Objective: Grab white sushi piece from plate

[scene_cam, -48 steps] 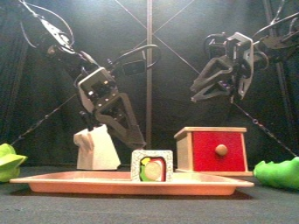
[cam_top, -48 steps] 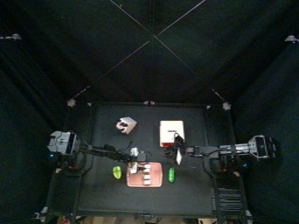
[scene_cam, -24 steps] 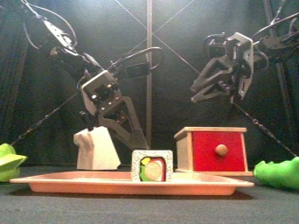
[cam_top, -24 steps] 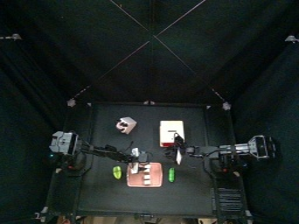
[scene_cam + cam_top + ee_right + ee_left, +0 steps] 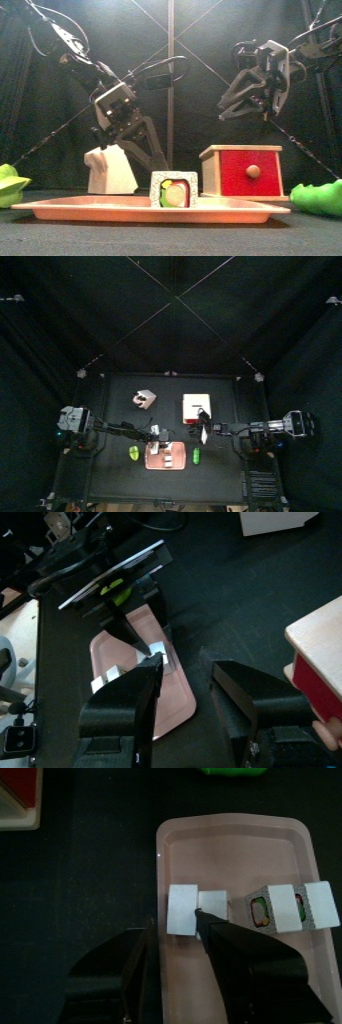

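The left gripper hangs over the salmon-pink plate, its two black jaws spread and straddling the white sushi piece, which sits at the plate's back edge beside a cut roll with a green and pink filling. From the left wrist camera, one jaw tip overlaps the white piece's edge; whether it touches cannot be told, and nothing is pinched between the jaws. The grab itself looks not yet done: the approach seems complete, while closing on the piece and lifting it off the plate remain.

From the front, the left gripper slants down behind the plate (the roll stands on end there, hiding the white piece). The right gripper, jaws apart and empty, hangs raised to the side near the red box. A pale slanted block stands behind the plate and green oval pieces lie at either end of it.
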Controlling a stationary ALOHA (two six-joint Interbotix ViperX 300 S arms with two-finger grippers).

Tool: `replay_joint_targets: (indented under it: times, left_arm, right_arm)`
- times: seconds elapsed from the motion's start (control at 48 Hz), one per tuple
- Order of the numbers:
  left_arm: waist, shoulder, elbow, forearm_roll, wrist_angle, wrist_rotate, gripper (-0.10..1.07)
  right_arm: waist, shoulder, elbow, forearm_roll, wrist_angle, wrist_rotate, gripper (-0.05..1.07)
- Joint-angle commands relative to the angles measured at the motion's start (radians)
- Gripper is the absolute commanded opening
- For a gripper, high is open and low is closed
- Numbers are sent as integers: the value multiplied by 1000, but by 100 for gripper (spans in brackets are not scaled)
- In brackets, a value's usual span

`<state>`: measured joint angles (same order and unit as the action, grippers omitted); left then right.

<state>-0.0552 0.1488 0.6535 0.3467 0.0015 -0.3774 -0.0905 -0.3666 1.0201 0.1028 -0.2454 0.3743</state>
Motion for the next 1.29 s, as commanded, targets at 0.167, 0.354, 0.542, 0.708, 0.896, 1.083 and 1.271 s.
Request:
replay_joint_targets:
  times: [0.167,0.354,0.542,0.708,0.896,1.083,1.271]
  left_arm:
    - [5,-5,-21,2,-2,2,75]
    - [-2,-3,-23,5,-2,3,75]
    - [-2,6,-26,8,-2,3,75]
    - [-2,11,-34,8,-2,3,76]
    - [-5,17,-34,12,-2,5,76]
    - [-6,18,-37,25,-2,5,76]
    - [-5,20,-38,25,-2,5,75]
  right_arm:
    - [-3,-5,-21,2,-11,-3,75]
    - [-3,0,-21,3,-11,-3,75]
    - [-3,0,-21,2,-11,-3,75]
    - [-3,2,-21,2,-11,-3,75]
    - [-3,9,-23,2,-11,-3,75]
    - [-3,12,-26,3,-11,-3,75]
    - [-5,15,-28,3,-11,-3,75]
